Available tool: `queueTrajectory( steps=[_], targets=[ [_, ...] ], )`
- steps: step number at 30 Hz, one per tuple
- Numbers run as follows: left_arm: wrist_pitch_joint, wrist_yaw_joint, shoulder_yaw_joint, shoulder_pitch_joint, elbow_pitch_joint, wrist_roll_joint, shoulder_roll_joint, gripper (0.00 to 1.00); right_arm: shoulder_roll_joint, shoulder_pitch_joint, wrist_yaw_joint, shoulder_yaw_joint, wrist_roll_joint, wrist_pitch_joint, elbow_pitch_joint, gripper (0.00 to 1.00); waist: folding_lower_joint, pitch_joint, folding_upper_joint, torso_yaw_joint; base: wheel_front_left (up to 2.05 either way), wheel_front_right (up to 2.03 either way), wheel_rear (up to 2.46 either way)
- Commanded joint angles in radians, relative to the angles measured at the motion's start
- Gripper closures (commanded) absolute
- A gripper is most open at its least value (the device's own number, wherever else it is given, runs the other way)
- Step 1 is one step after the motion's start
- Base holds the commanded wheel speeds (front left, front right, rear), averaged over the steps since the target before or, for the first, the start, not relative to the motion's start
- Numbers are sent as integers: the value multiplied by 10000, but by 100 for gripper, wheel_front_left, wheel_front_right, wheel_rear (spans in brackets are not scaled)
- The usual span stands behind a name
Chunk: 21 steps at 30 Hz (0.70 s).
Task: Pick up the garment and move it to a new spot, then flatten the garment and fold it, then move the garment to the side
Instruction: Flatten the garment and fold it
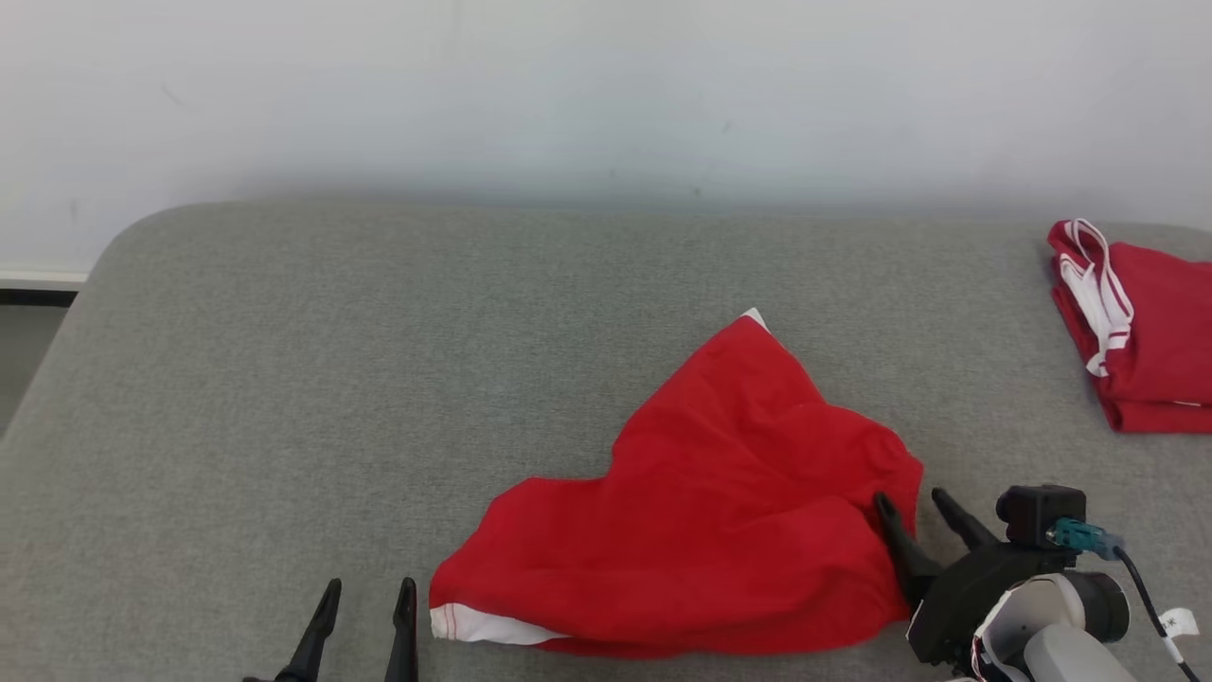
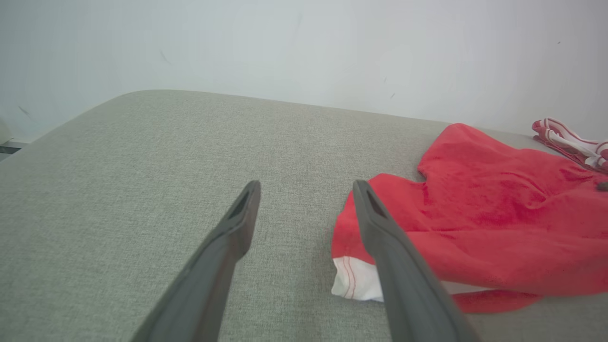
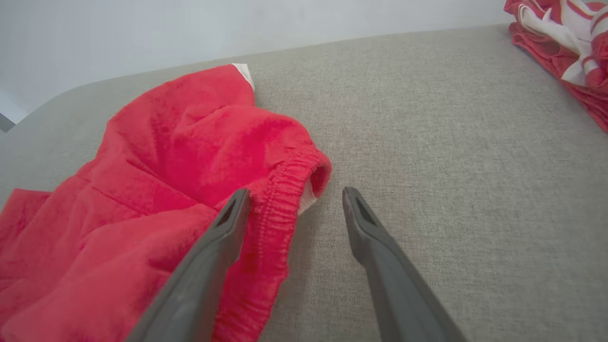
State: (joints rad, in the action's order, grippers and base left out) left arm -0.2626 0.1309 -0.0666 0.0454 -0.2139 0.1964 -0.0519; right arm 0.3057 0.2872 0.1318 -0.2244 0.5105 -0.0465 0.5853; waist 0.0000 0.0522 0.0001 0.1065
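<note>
Head view | red garment [image 1: 720,493] on grey fabric surface [image 1: 284,398] | pale wall [image 1: 568,95] behind

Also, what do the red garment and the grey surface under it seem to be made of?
The red garment looks like soft, matte cloth, perhaps cotton; it wrinkles loosely, and its waistband is gathered like elastic. The grey surface seems a matte woven upholstery fabric with a fine flecked weave; probably padded, judging by its rounded corner.
</note>
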Motion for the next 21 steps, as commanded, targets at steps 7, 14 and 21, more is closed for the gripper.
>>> queueTrajectory(
  steps=[7, 14, 21],
  targets=[
    [-30, -46, -212, -36, 55, 258, 21, 0, 258, 683, -27, -658, 1280, 296, 213, 100, 0, 161, -1, 405, 0, 0, 0],
    [-30, -107, -321, -254, 125, 347, 23, 0, 441, 2147, -27, -756, 1344, -330, 301, 100, 0, 492, -1, 515, 0, 0, 0],
    [-30, -180, -700, -644, -1, 565, 22, 0, -119, 4327, -28, -229, 1298, -3, 2444, 100, 0, 989, -1, 753, 0, 0, 0]
  ],
)
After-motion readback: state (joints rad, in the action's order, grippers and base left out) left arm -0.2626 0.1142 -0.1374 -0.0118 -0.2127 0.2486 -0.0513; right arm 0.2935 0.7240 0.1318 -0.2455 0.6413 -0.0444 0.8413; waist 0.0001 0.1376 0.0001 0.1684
